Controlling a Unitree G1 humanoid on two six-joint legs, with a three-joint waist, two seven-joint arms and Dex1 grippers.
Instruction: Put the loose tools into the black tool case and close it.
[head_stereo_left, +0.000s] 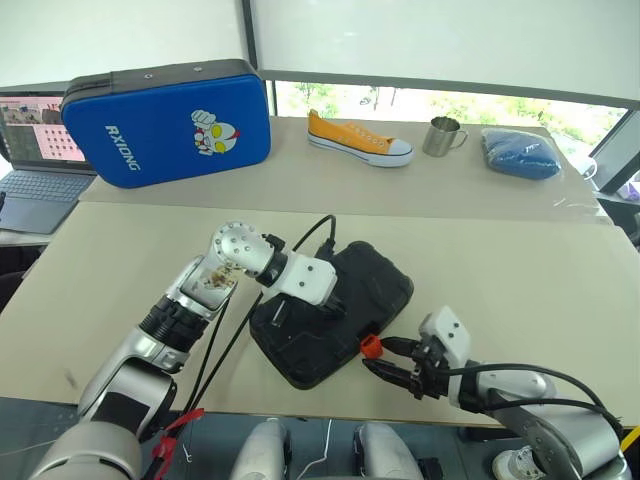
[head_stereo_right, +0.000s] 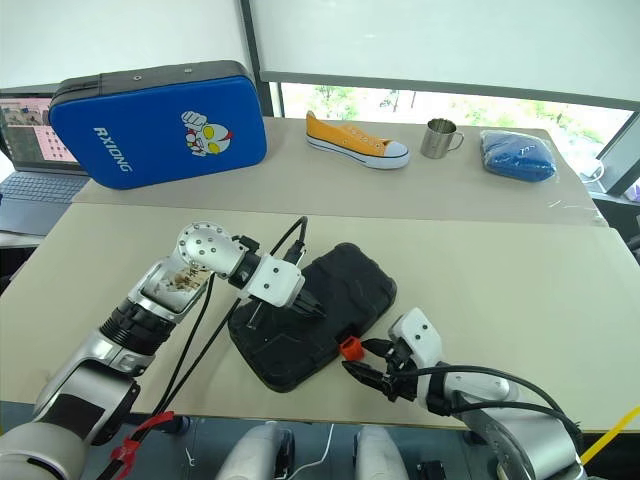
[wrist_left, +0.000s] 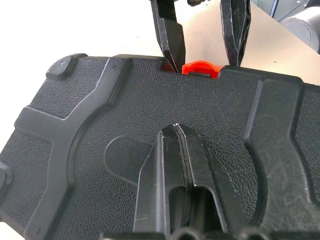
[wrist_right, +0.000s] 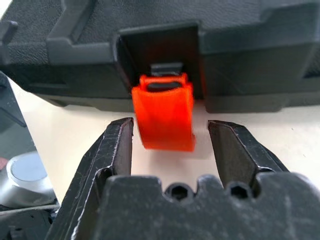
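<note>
The black tool case (head_stereo_left: 385, 280) lies shut on the beige table, slanted, with its orange latch (head_stereo_left: 371, 347) at the near edge. My left gripper (wrist_left: 176, 127) is shut, holds nothing, and its tips rest on the textured lid. My right gripper (wrist_right: 172, 127) is open and level with the table, one finger on each side of the hanging orange latch (wrist_right: 165, 117) without gripping it. The loose tools are out of view.
On the far table stand a blue cartoon-printed case (head_stereo_left: 165, 125), a yellow shoe (head_stereo_left: 358, 138), a metal mug (head_stereo_left: 441, 136) and a blue cloth bundle (head_stereo_left: 520, 152). A laptop (head_stereo_left: 35, 150) is at the far left. The table's front edge runs just below the case.
</note>
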